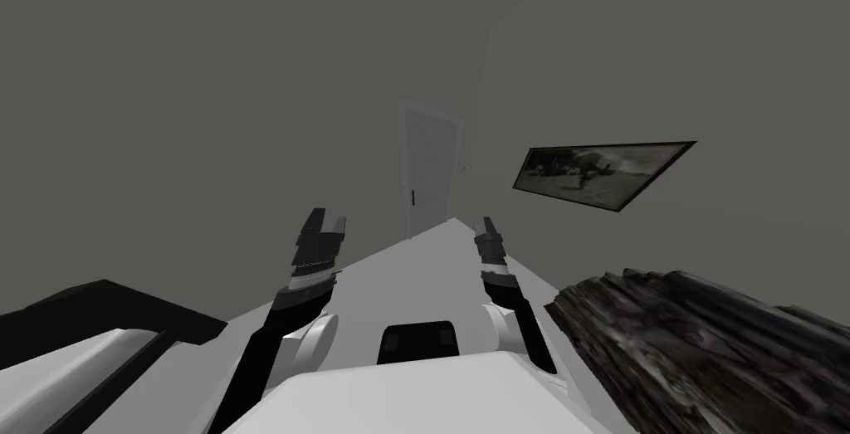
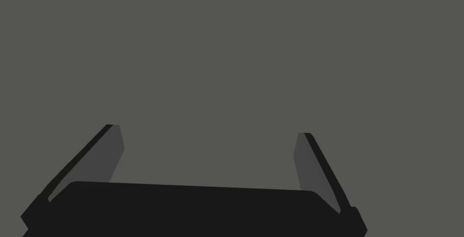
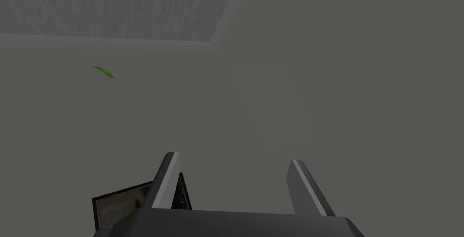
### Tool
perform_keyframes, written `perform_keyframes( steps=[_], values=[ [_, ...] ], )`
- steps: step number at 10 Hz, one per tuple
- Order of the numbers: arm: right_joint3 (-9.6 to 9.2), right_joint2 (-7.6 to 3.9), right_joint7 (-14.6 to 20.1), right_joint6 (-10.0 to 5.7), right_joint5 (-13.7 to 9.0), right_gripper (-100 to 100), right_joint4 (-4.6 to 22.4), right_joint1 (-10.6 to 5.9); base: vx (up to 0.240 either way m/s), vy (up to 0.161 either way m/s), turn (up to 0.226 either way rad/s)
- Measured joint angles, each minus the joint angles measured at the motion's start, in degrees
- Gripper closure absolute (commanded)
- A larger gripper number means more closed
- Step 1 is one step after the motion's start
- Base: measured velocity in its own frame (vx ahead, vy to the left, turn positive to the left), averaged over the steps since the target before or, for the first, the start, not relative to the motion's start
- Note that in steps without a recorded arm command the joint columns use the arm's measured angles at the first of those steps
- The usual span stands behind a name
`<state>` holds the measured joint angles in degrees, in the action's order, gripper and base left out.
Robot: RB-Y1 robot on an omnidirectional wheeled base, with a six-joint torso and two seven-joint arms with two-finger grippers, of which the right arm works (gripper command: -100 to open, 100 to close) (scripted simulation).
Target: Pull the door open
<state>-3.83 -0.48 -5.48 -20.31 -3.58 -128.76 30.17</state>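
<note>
Far left, low: a white furniture piece (image 1: 58, 367), kind not readable, with a black area (image 1: 100, 309) behind it.

Left gripper (image 1: 328, 220) is raised in front of the chest, pointing forward. In the left wrist view its jaws stand wide apart with nothing between them, and the left gripper (image 2: 208, 130) faces a flat grey surface.

Centre: the door (image 1: 429, 168) is pale grey in a pale frame, set in the far wall, well apart from both grippers. It looks flush in its frame. A small dark handle (image 1: 412, 197) sits at the door's left edge, below mid-height.

Right gripper (image 1: 487, 223) is raised level with the left, also pointing forward. The right wrist view shows the right gripper (image 3: 233, 157) with jaws parted and holding nothing.

Right wall: a dark-framed picture (image 1: 599, 173).

Lower right: a dark, rough-textured mass (image 1: 705, 346), identity unclear.
</note>
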Motion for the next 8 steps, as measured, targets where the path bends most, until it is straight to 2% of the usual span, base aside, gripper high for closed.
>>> perform_keyframes(
  steps=[2,5,8],
  values=[
    [-0.09,-0.75,2.0,-1.02,-1.2,-100,1.9,-0.14,0.145,-0.016,0.204],
    [0.12,-1.83,5.5,-2.04,-3.2,-100,5.2,-1.24,0.163,-0.020,0.175],
    [-0.38,-2.33,9.0,-3.62,-5.2,-100,8.7,-1.94,0.137,-0.026,0.167]
  ],
)
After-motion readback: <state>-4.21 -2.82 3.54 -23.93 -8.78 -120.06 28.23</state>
